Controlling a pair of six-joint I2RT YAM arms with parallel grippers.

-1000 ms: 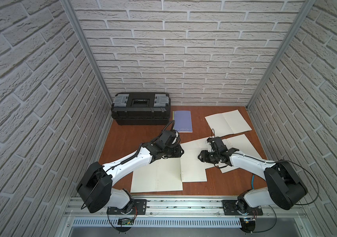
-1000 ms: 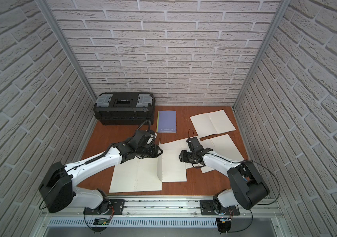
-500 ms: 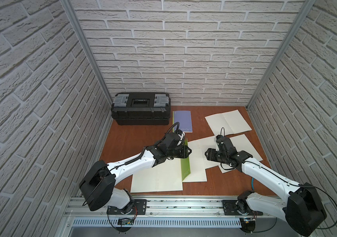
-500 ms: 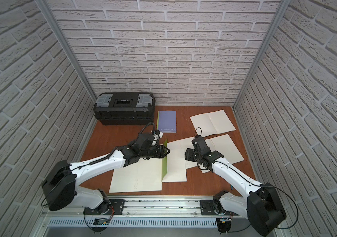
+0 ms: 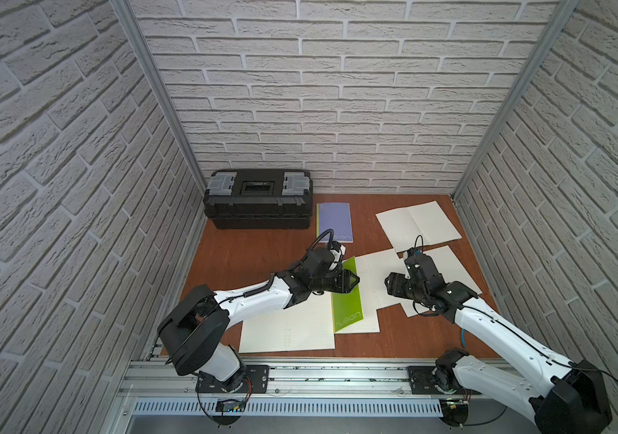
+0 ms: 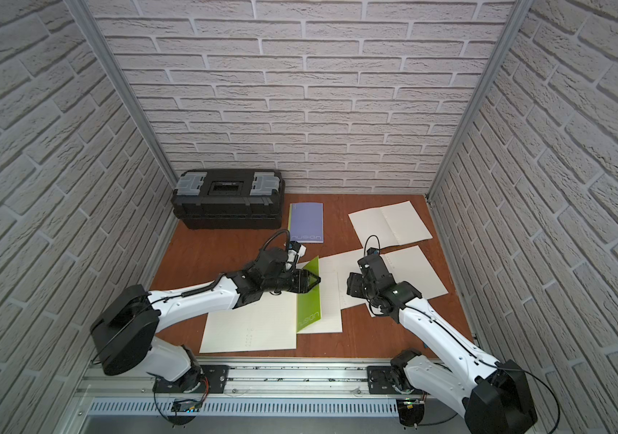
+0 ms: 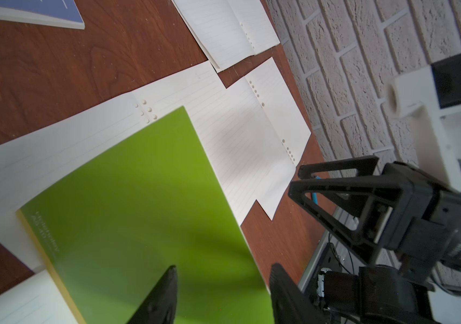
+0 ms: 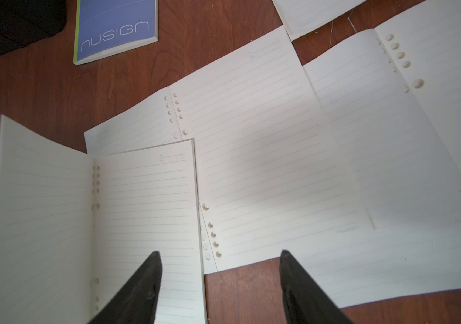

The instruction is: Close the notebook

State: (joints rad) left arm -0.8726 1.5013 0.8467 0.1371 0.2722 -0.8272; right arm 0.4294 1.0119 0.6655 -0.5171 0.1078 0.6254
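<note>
Notebook (image 5: 347, 300), green cover: front middle of table (image 5: 255, 255), on top of open white pages (image 5: 382, 270). Half shut, cover leaning over its right page. Left gripper (image 7: 221, 272) at cover's far end, jaws apart, not pinching. Right gripper (image 8: 218, 254) near, jaws apart, empty. Step, I think: folding cover over. Next move needs a soft push down flat, so book does not slide.
</note>
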